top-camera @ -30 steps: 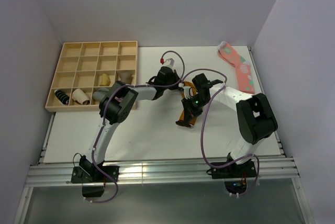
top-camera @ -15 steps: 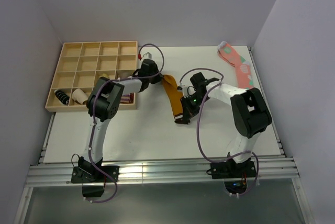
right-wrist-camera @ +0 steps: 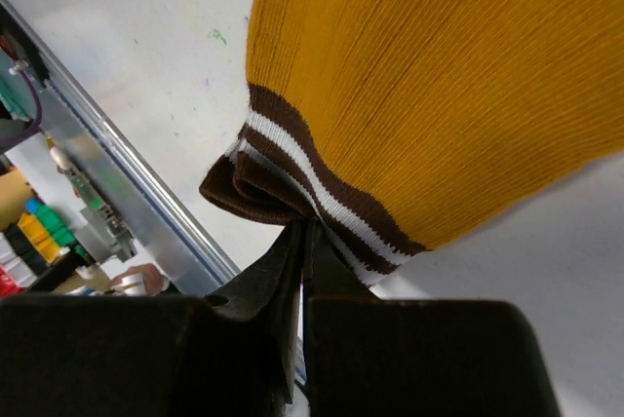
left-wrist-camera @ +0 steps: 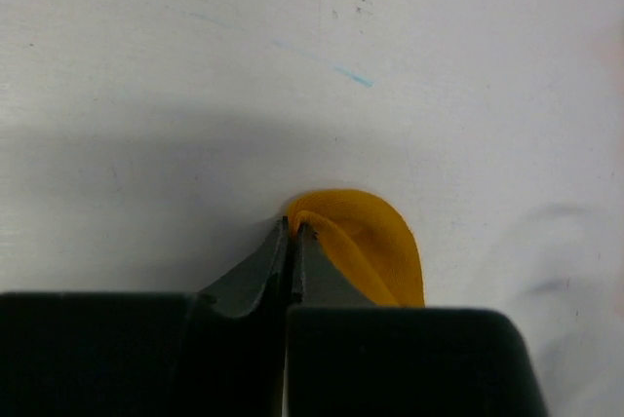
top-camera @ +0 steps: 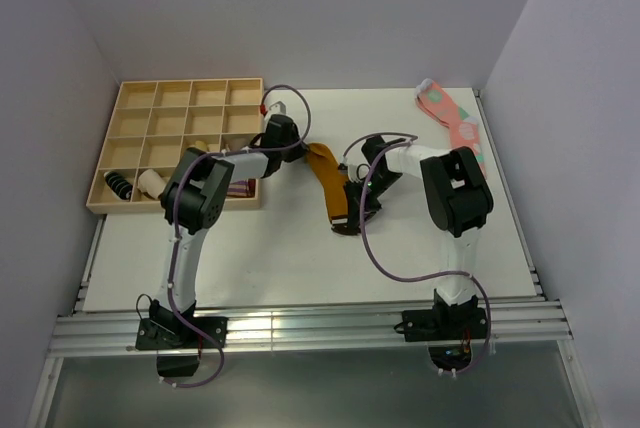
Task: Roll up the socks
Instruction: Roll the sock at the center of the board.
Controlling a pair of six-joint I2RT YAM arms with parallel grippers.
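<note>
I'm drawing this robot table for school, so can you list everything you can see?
Mustard sock: one, orange-yellow with a brown striped cuff, mid-table, held between both grippers.
Pink sock: one, pink with pale spots, far right corner.
Wooden tray: one, tan, far left.
Sock bundles: at least three, dark-striped and beige, in tray compartments.
Table: one, white.
Left gripper: shut on the sock's plain end.
Right gripper: shut on its cuff.

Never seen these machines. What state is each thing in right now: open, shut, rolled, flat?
Mustard sock: unrolled, stretched between both grippers.
Left gripper: shut on the sock's toe end.
Right gripper: shut on the sock's striped cuff.
Pink sock: unrolled, lying flat at the far right.
Wooden tray: few rolled socks in near compartments, far row empty.
</note>
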